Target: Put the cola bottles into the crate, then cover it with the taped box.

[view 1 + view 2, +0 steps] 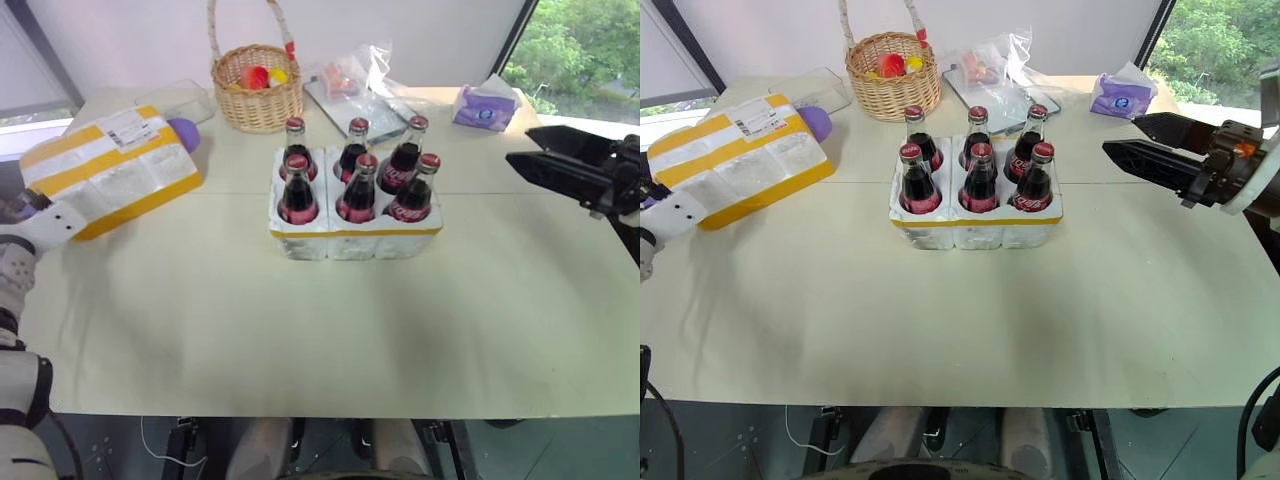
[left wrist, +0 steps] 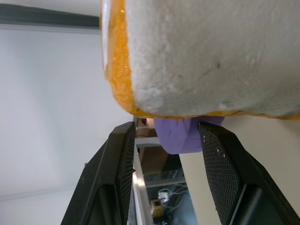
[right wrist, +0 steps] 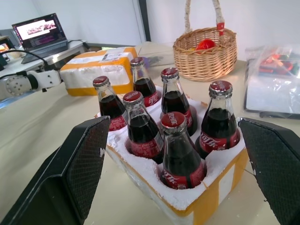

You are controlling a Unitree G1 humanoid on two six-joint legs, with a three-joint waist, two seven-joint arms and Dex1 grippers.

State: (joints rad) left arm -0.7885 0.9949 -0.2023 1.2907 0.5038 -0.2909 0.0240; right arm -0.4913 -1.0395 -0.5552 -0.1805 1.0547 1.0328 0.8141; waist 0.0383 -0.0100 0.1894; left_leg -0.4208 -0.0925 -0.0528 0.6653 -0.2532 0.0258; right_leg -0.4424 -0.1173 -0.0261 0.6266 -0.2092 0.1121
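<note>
At the counter's (image 1: 300, 340) left edge, the taped box (image 1: 112, 170) sat tilted, its near end raised off the surface and its far corner beside a purple object (image 1: 185, 131). The left pincer (image 2: 164, 154) reached in under that raised end; its fingers (image 2: 117, 173) stood part-open below the foam, and whether they gripped the box could not be told. A broad bare stretch of counter lay between the box and the crate (image 1: 355, 235), and the whole near half of the surface was free up to its front edge. The crate stood at mid-counter with all six cola bottles (image 1: 357, 185) upright in its holes. Behind it, near the far edge, were a wicker basket (image 1: 257, 90), a clear plastic package (image 1: 360, 85) and a purple tissue pack (image 1: 487, 108). To the right, well apart from the crate, the right pincer (image 1: 1140, 142) hung above the counter, jaws spread wide and holding nothing.
</note>
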